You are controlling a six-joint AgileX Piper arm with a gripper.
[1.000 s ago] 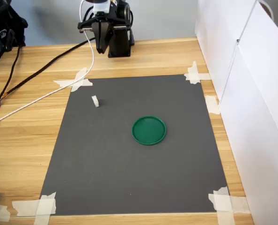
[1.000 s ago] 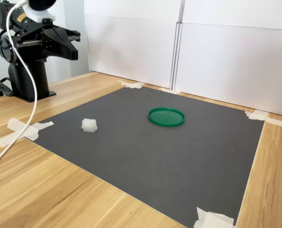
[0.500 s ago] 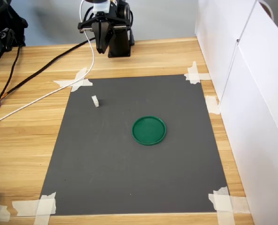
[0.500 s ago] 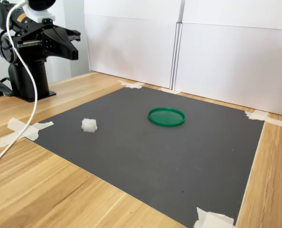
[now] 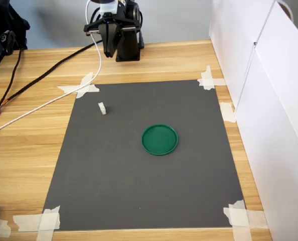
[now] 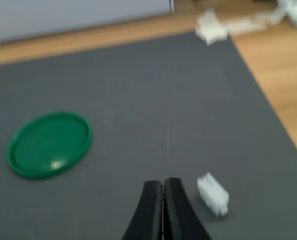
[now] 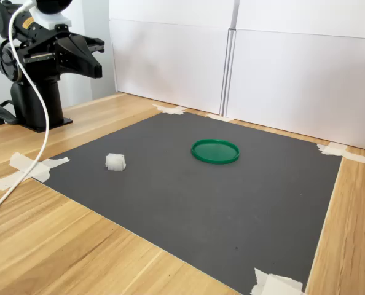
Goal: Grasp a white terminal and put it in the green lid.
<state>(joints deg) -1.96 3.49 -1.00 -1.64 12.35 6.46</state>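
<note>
A tiny white terminal (image 5: 102, 108) (image 7: 115, 162) (image 6: 213, 194) lies on the dark grey mat (image 5: 149, 191), toward the first exterior view's upper left. The green lid (image 5: 160, 139) (image 7: 215, 150) (image 6: 49, 144) rests flat near the mat's middle, with nothing in it. My gripper (image 5: 109, 51) (image 7: 96, 67) (image 6: 162, 186) hangs high over the wooden table beyond the mat's far edge, well apart from both. Its black fingers are pressed together with nothing between them. In the wrist view the terminal lies just beside the fingertips.
White tape patches (image 5: 81, 86) hold the mat's corners. A white cable (image 5: 43, 103) and a black cable (image 5: 18, 85) trail across the wood at the first exterior view's left. White panels (image 5: 269, 100) wall the first exterior view's right side. The arm's black base (image 7: 32, 107) stands behind the mat.
The gripper has stayed where it was. The terminal and lid have not moved.
</note>
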